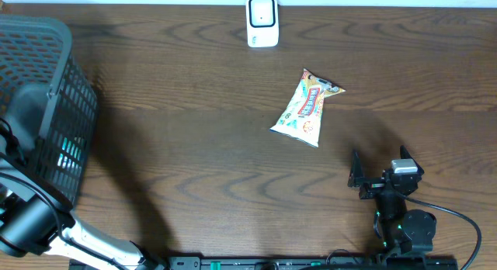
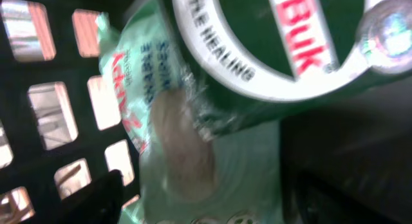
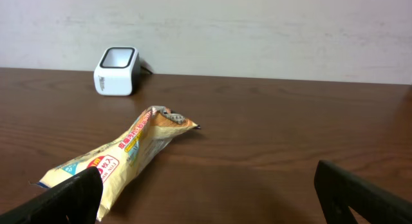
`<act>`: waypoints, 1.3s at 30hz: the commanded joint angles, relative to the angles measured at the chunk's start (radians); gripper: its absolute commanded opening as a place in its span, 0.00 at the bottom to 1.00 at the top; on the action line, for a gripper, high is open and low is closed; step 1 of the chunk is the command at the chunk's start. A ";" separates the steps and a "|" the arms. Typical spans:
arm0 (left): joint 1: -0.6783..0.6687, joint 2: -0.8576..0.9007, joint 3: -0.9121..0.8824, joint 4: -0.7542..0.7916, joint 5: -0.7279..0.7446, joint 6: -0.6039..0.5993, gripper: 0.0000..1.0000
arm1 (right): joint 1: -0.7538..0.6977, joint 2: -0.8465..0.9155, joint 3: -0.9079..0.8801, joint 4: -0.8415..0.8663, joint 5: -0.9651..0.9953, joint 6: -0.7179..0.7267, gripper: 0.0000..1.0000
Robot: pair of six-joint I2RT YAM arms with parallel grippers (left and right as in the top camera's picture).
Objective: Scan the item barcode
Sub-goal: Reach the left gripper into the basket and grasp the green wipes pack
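Note:
A yellow snack packet (image 1: 307, 107) (image 3: 122, 153) lies flat on the table, right of centre. The white barcode scanner (image 1: 262, 22) (image 3: 116, 71) stands at the far edge. My right gripper (image 1: 379, 161) (image 3: 206, 185) hovers open and empty near the front, in front of the packet and to its right. My left arm reaches down into the black mesh basket (image 1: 74, 91), where its gripper is hidden in the overhead view. In the left wrist view the left gripper (image 2: 212, 198) is open, its fingers on either side of a pale green wipes packet (image 2: 212, 159). A dark green packet with a round logo (image 2: 257, 31) lies over that packet.
The basket takes up the table's left end, and its mesh wall (image 2: 16, 73) stands close on the left of the left gripper. The right arm's base and cable (image 1: 435, 223) sit at the front right edge.

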 commanded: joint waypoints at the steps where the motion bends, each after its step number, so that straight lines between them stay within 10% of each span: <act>1: 0.002 0.024 -0.002 0.011 0.011 0.005 0.79 | -0.002 -0.005 -0.002 -0.003 0.004 -0.001 0.99; 16: 0.002 0.024 -0.035 0.044 0.011 0.005 0.70 | -0.002 -0.005 -0.002 -0.003 0.004 -0.001 0.99; 21: 0.002 0.024 -0.055 0.042 0.016 0.005 0.49 | -0.002 -0.005 -0.002 -0.003 0.004 -0.001 0.99; 39: 0.001 0.020 -0.049 -0.011 0.038 0.005 0.24 | -0.002 -0.005 -0.002 -0.003 0.004 -0.001 0.99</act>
